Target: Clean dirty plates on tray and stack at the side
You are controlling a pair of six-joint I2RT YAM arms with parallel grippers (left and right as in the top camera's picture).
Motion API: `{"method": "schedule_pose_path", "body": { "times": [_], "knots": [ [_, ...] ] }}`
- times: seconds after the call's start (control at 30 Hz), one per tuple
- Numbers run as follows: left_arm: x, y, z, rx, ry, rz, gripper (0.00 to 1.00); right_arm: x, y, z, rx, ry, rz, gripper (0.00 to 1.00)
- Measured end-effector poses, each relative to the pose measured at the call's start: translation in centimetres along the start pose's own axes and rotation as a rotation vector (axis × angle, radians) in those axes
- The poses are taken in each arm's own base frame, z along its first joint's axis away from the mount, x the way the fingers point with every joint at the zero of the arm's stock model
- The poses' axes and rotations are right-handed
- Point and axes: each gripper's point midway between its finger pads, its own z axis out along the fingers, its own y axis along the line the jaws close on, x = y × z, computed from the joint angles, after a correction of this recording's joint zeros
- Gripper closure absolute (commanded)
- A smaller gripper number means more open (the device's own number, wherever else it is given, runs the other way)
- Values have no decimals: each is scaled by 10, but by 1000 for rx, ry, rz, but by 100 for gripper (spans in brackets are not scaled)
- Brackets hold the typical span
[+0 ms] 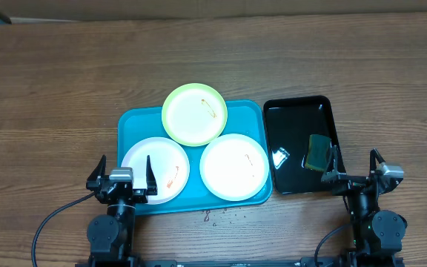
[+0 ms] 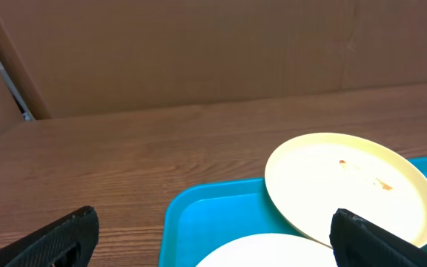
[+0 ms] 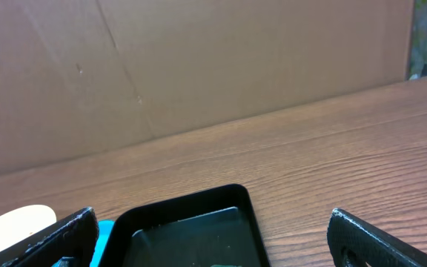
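The turquoise tray (image 1: pixel 136 122) holds three plates. The pale yellow-green plate (image 1: pixel 194 113) lies at its far edge with a small orange smear. A white plate (image 1: pixel 165 159) lies front left with an orange smear. Another white plate (image 1: pixel 234 166) lies front right with a faint smear. My left gripper (image 1: pixel 123 172) is open and empty above the front-left plate. In the left wrist view the tray (image 2: pixel 213 215), the yellow-green plate (image 2: pixel 351 185) and the white plate's rim (image 2: pixel 262 252) show between the open fingers (image 2: pixel 213 248). My right gripper (image 1: pixel 354 167) is open and empty at the black tray's near right corner.
A glossy black tray (image 1: pixel 291 111) stands right of the turquoise tray, holding a green sponge (image 1: pixel 319 151) and a bright glint. It shows in the right wrist view (image 3: pixel 187 222). Small specks lie on the wood table (image 1: pixel 50 89) by the tray's front. A cardboard wall stands behind.
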Motion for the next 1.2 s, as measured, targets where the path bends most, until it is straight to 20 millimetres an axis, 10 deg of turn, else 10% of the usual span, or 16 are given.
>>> {"method": "schedule_pose_path", "body": {
  "times": [1.2],
  "knots": [
    [0,0,0,0,0,0,0,0,0,0,0,0,0,0]
  ]
}}
